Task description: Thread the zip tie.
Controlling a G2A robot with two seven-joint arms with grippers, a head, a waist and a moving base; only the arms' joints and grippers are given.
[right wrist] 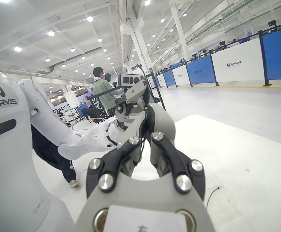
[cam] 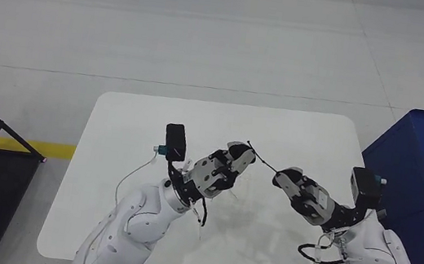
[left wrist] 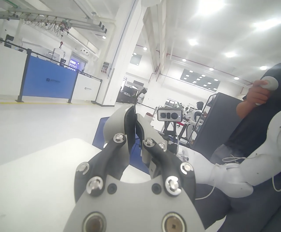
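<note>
Top view: a white desk [cam: 103, 198] with both arms raised over its middle, nearer the right edge than the left. A thin black zip tie [cam: 264, 159] is stretched in the air between the left pincer [cam: 246, 155] and the right pincer [cam: 278, 175], well above the desk. One short end pokes out past the left pincer toward the far edge. I judge the tie to be very light, springy and slick. It should be pinched close to its tip, because a long free end will wobble and miss the head's slot. Left wrist view: my left pincer [left wrist: 134, 114] has its jaws pressed together on the strap. The zip tie [left wrist: 136, 97] rises from between them as a narrow black strip that curls over at the top. Right wrist view: my right pincer [right wrist: 148, 109] is also closed, its ribbed pads meeting. I cannot see the strap between the pads here, but the top view puts the tie's end at their tips, so I take it as gripped. Beyond the right pincer, the tie's curled end [right wrist: 141, 69] sticks up above the other pincer.
</note>
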